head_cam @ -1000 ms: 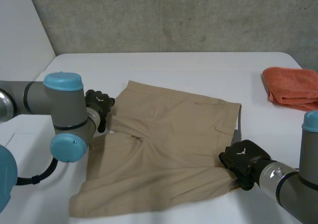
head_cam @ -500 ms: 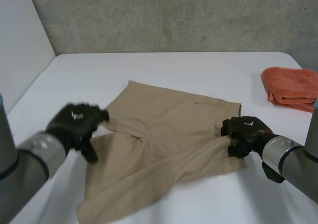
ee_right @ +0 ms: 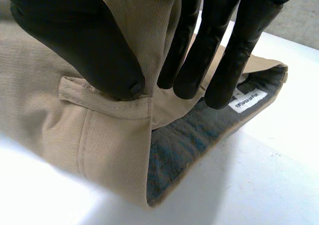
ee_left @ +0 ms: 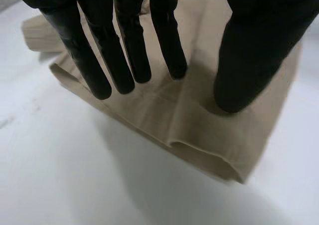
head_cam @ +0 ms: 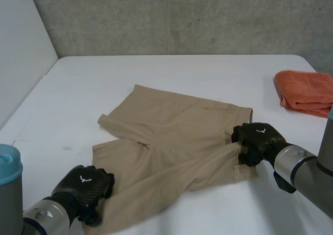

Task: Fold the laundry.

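Tan shorts (head_cam: 177, 141): spread on the white worktop (head_cam: 208, 73), waistband edge doubled over.
Right hand (ee_right: 89, 45): at the shorts' waistband, thumb and fingers pinching the folded cloth.
Left hand (ee_left: 259, 45): over the shorts' leg hem, fingers straight and spread, holding nothing.
Orange towel (head_cam: 306, 91): folded, well apart from the shorts, past their waistband side.

The white table (head_cam: 182, 73) carries two things. Tan shorts (head_cam: 177, 141) lie spread and a little rumpled near its middle, with the waistband toward 3 o'clock and the legs toward 9 and 7 o'clock. A folded orange towel (head_cam: 307, 91) lies at 2 o'clock from the shorts, well apart, by the table's edge.
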